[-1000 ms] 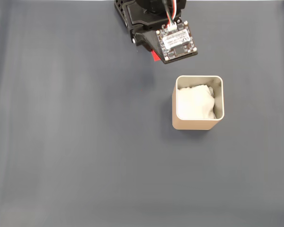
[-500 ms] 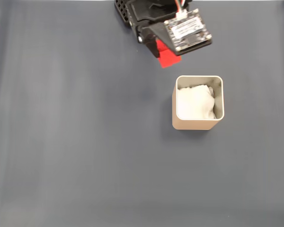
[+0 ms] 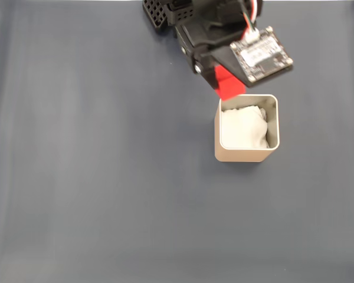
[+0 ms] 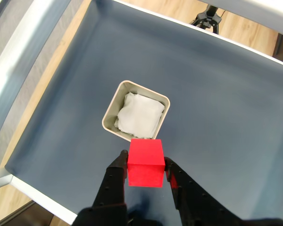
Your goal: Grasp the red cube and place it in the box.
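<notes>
In the fixed view your end effector (image 3: pixel 229 82) carries the red cube (image 3: pixel 229 87) aloft just short of the box (image 3: pixel 246 154), near the bench's (image 3: pixel 94 177) far edge, and in the wrist view the cube (image 4: pixel 145 163) sits pinched beside the near rim, so letting go now could bounce it off the wall.

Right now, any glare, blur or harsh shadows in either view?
Fixed view: even, soft light, no glare; box sharp, red cube and end effector slightly motion-blurred. Wrist view: end effector shut on the cube, edges crisp, no motion blur; pale rail at upper left looks slightly overexposed, table mat evenly lit.
</notes>
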